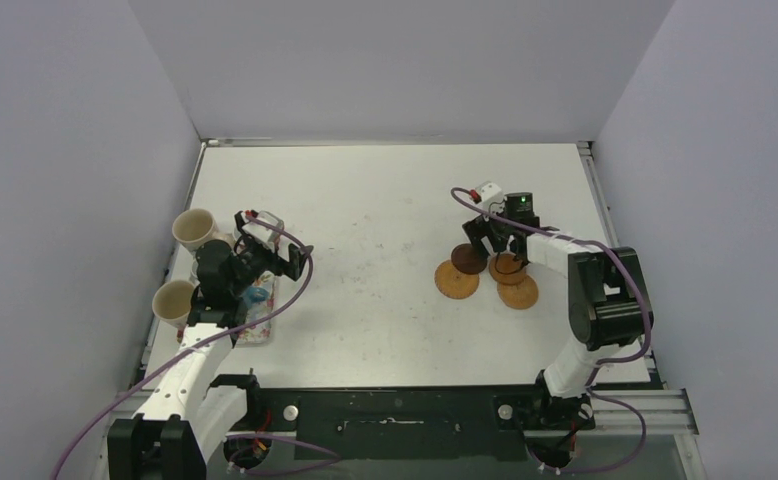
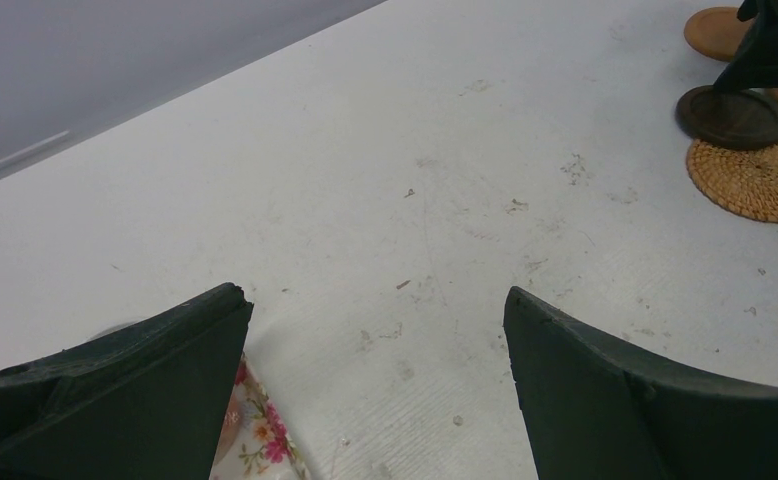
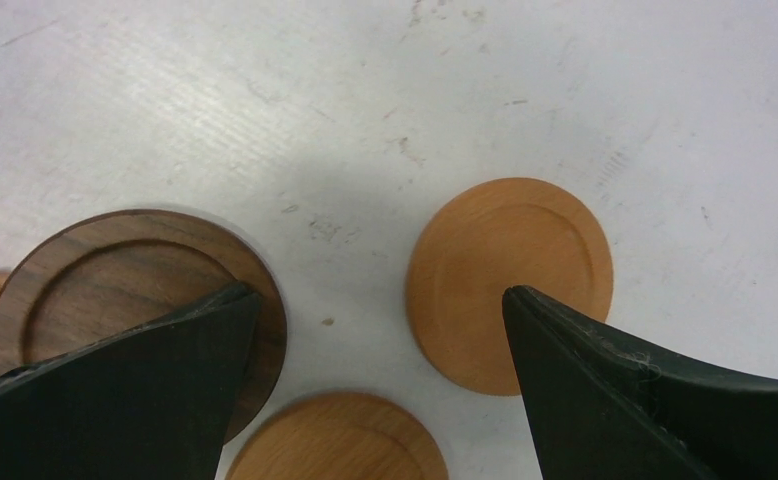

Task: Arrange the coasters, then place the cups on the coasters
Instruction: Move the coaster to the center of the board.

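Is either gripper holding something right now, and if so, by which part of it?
Nothing is held. The left gripper is open over the bare table. The right gripper is open just above the coasters, gripping none of them.

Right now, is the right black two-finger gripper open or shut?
Open. The right gripper holds its fingers wide apart over a dark brown round wooden coaster.

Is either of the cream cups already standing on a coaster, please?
No, the far cream cup and the near cream cup sit on the left side, while the coasters lie clustered on the right.
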{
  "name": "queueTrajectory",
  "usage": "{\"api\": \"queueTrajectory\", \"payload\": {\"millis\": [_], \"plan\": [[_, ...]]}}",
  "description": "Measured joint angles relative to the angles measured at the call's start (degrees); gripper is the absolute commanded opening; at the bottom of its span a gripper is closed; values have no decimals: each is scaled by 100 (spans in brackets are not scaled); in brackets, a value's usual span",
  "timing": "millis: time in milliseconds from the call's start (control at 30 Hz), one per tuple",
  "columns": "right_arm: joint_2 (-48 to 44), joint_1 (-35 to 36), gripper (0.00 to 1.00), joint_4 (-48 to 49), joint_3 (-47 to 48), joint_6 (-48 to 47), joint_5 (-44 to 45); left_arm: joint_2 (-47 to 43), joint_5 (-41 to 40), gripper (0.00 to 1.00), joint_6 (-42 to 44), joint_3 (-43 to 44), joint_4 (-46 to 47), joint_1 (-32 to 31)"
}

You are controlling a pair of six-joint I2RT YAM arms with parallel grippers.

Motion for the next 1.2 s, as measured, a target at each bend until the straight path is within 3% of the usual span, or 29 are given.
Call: {"api": "queueTrajectory", "payload": {"millis": [533, 700, 933, 1200], "plan": [[151, -79, 100, 804, -68, 603, 1410, 4, -2, 97, 11, 0, 0, -15], [76, -162, 100, 470, -44, 492, 1318, 4, -7, 97, 13, 0, 0, -15], [-748, -225, 100, -568, 101, 48, 960, 22, -24, 97, 13, 0, -2, -24], [-302, -225, 100, -1158, 374, -409, 1073, 28, -35, 97, 13, 0, -2, -26]]}}
